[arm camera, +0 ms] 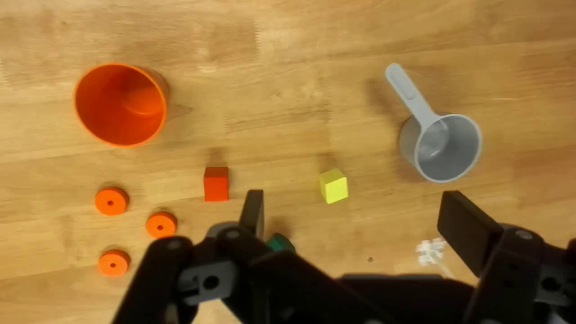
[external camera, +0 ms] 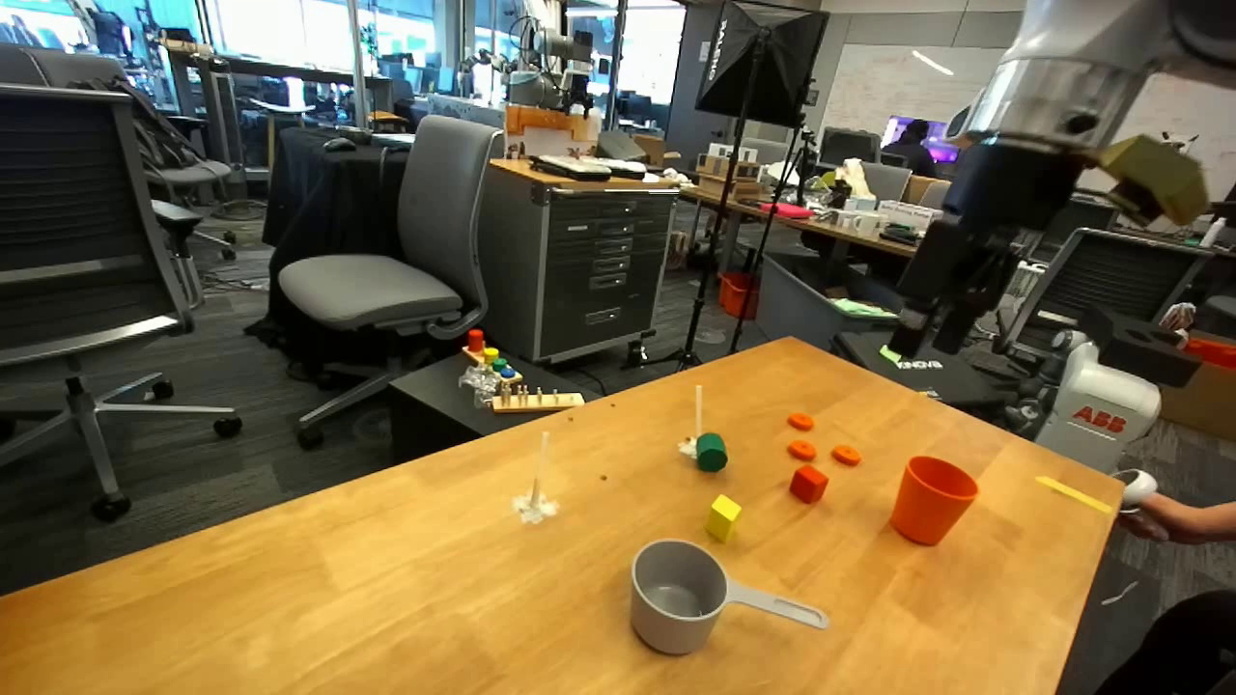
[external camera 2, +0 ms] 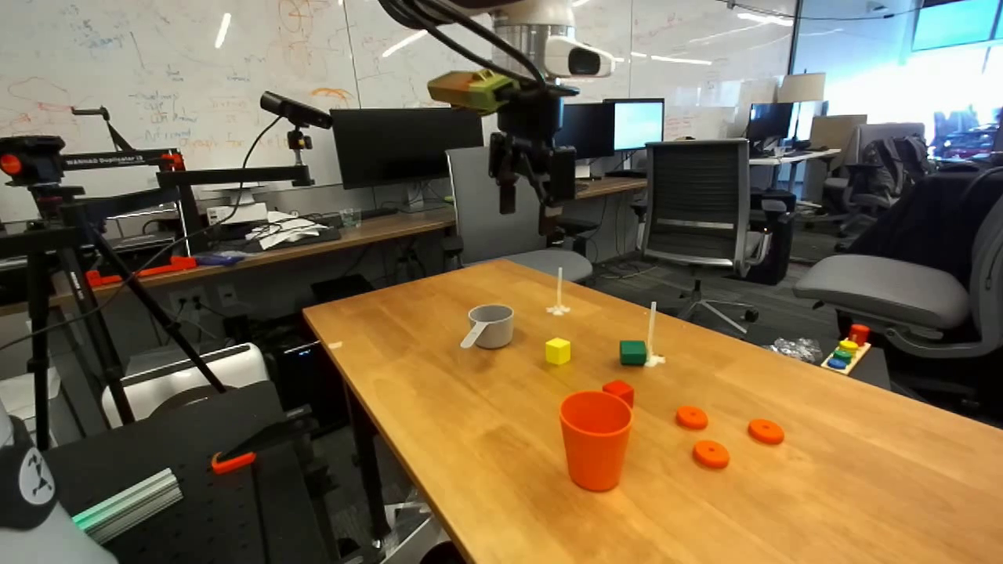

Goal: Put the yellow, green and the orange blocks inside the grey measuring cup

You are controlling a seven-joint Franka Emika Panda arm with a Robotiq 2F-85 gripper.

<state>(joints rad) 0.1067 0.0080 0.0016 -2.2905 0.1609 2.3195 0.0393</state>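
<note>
The yellow block point(arm camera: 334, 186) is a plain cube resting on the wooden table point(external camera: 319, 579), one face vivid and another olive in the wrist view. Laying a clock over that view with the yellow block at its centre, the reddish-orange block point(arm camera: 216, 184), also cube-like, lies at 9 o'clock. The dark green block point(external camera: 712, 452) lies between 7 and 8, partly hidden behind the gripper point(arm camera: 355, 213). In an exterior view it shows a many-sided end, just beside a pale upright peg point(external camera: 699, 410); whether the two touch, I cannot tell.

The grey measuring cup point(arm camera: 408, 140) stands at about 2 o'clock from the yellow block, its handle pointing to 11 and its bare grey floor in plain sight. All three blocks lie outside it. The orange cup point(external camera 2: 595, 454), upright and tapering toward its base, stands at about 10 o'clock from the reddish-orange block, its orange floor visible from above. Three orange discs point(arm camera: 161, 225), each with a small centre hole, lie between 8 and 9 o'clock from that same block.

The gripper hangs well above the table, its jaws spread wide, tabletop showing between them.
</note>
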